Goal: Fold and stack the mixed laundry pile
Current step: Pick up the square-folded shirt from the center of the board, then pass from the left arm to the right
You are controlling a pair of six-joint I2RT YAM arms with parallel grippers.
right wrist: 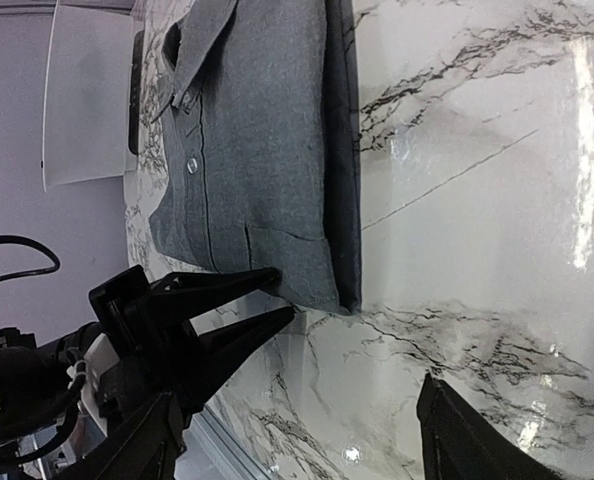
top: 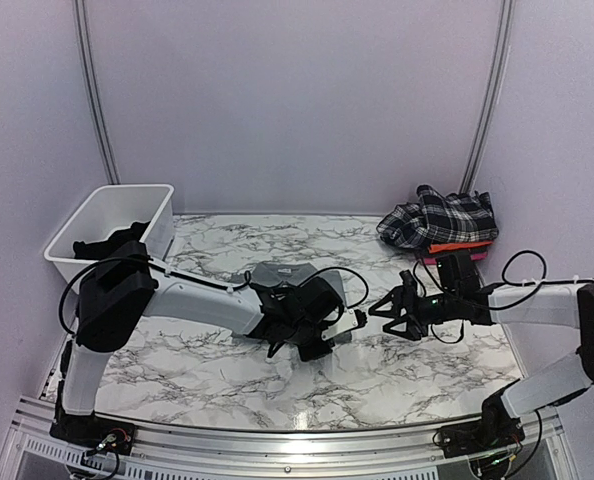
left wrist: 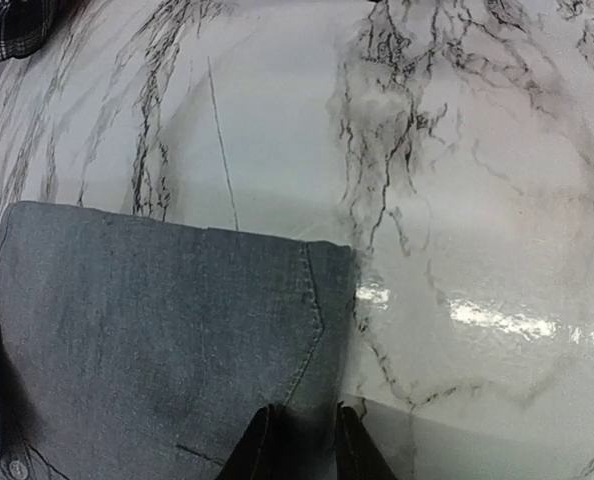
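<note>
At the far left of the marble desk (top: 407, 380) stands a white basket (top: 112, 208) with a black cloth (top: 112, 240) slumped inside it. In the back right corner a black-and-white plaid piece (top: 442, 220) lies crumpled on top of a red-pink piece (top: 457, 247), well apart from both arms. The left arm's wrist hangs over the middle of the desk and hides most of what lies under it from above.

The left gripper (left wrist: 307, 420) has its jaws narrow, set at the near right corner of the grey shirt (left wrist: 157, 330), with fabric showing between the fingertips. It cannot be told whether they actually pinch the cloth. The right gripper (top: 385, 315) hovers just right of the shirt with its jaws wide, holding and touching nothing.

The grey shirt lies in the middle of the desk, folded into a flat, neat rectangle with straight edges. Its collar and button placket face up, and the collar end points toward the back wall.
</note>
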